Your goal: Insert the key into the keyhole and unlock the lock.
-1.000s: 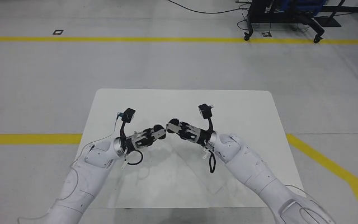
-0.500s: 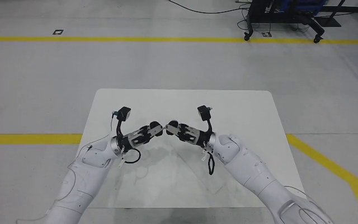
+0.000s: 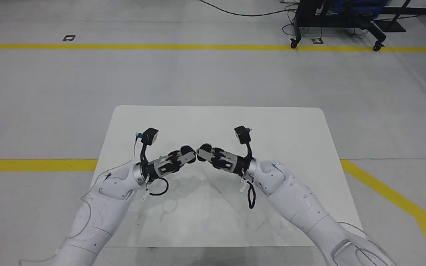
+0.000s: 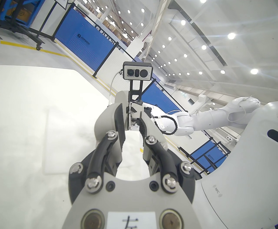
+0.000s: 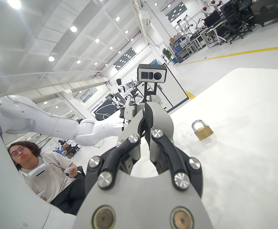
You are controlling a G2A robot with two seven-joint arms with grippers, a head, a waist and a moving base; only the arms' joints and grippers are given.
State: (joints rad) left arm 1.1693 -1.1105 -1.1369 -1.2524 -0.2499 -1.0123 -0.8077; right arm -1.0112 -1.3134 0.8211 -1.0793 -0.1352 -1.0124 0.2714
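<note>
Above the table [image 3: 279, 133], closed right tool [image 5: 146, 110] meets parted left tool [image 4: 130, 115].

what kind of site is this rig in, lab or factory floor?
Probably a robotics test area in an industrial hall: yellow floor lines, blue partition panels, and workstations with monitors under a high lit ceiling.

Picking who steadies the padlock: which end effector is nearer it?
Likely left. The padlock lies on the table just past the right end effector, seemingly below the left end effector.
</note>
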